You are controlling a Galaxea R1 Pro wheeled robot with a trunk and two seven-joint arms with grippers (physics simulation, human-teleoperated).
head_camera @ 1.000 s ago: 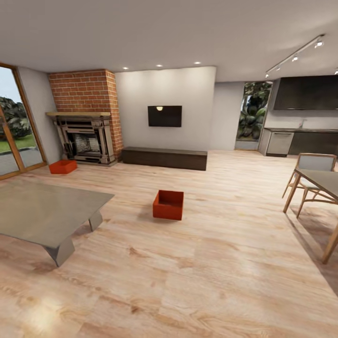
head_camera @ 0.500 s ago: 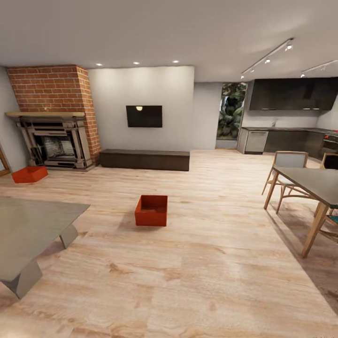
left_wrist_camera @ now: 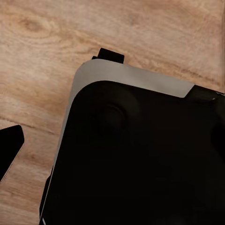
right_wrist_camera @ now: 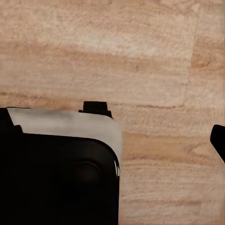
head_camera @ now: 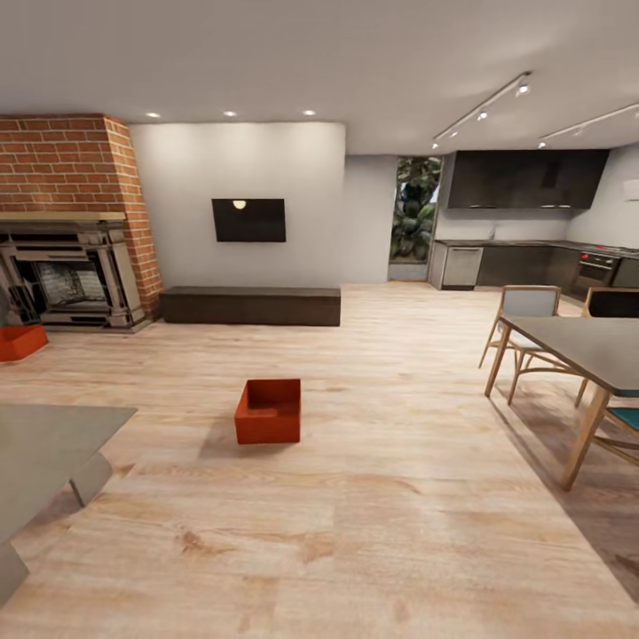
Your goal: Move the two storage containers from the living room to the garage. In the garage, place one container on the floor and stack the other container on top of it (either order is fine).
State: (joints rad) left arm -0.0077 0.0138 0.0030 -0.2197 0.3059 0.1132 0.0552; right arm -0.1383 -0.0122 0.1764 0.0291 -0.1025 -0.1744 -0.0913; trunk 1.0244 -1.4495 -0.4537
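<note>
I am in the living room with its light wood-plank floor (head_camera: pixel 399 497). One orange-red storage container (head_camera: pixel 268 411) stands open-topped on the planks in the middle of the head view, some way ahead of me. The second container (head_camera: pixel 19 342) sits at the far left in front of the red brick fireplace (head_camera: pixel 67 266), cut off by the picture's edge. In the left wrist view a single dark fingertip (left_wrist_camera: pixel 9 150) shows over the planks beside my dark base (left_wrist_camera: pixel 140 159). The right wrist view likewise holds one dark fingertip (right_wrist_camera: pixel 219 140) above the floor. Nothing is in either gripper.
A low grey table (head_camera: pixel 44 444) juts in at the near left. A long dark bench (head_camera: pixel 250 305) runs along the white back wall. A dining table (head_camera: pixel 586 346) with wooden chairs (head_camera: pixel 524 319) stands at the right, with a dark kitchen (head_camera: pixel 524 257) behind it.
The whole head view has shifted left, so the camera has turned to the right. The containers keep their places on the floor.
</note>
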